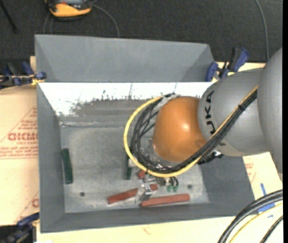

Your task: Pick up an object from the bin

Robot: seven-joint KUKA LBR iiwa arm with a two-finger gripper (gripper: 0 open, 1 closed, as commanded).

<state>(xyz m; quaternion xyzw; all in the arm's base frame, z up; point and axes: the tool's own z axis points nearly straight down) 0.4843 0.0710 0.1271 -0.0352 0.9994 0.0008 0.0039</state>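
My gripper (146, 188) reaches down from under the orange cover to the bin's front middle. Its tip is right above the spot where two red-brown sticks meet. One stick (122, 197) lies slanted to the left of the tip. The other stick (166, 200) lies flat to its right, along the front wall. A short dark green piece (127, 172) stands just left of the gripper, partly hidden by the cables. A small green thing (172, 187) lies just right of it.
A dark green bar (66, 166) lies alone near the bin's left wall, pointing front to back. The arm with its orange cover and cable loop hides the right middle of the bin floor.
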